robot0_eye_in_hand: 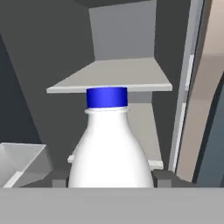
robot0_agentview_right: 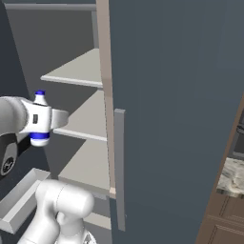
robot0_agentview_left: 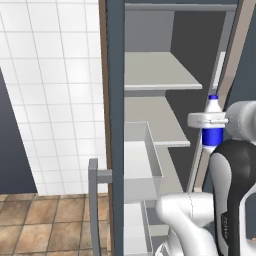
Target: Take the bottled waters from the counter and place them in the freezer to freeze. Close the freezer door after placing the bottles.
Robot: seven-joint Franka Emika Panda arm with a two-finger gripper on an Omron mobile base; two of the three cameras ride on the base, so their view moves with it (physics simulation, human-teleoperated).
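My gripper (robot0_agentview_left: 212, 119) is shut on a bottled water (robot0_agentview_left: 213, 106), a whitish bottle with a blue cap and a blue label band. I hold it upright in front of the open freezer (robot0_agentview_left: 160, 70), level with the middle shelf. From the other side the bottle (robot0_agentview_right: 40, 100) sits in the gripper (robot0_agentview_right: 44, 119) in front of the pale grey shelves (robot0_agentview_right: 81, 69). In the hand view the bottle (robot0_eye_in_hand: 109, 148) stands between my fingertips (robot0_eye_in_hand: 161, 177), its cap in line with a shelf edge. The freezer door (robot0_agentview_left: 116, 125) stands open at the left, edge-on. The red-capped bottle is out of view.
A white bin (robot0_agentview_left: 142, 165) juts out of the freezer below the bottle. A large slate panel (robot0_agentview_right: 176, 119) with a bar handle (robot0_agentview_right: 119, 167) stands right of the opening. A strip of granite counter (robot0_agentview_right: 233, 174) over brown cabinets shows at the far right. White wall tiles (robot0_agentview_left: 55, 90) lie left.
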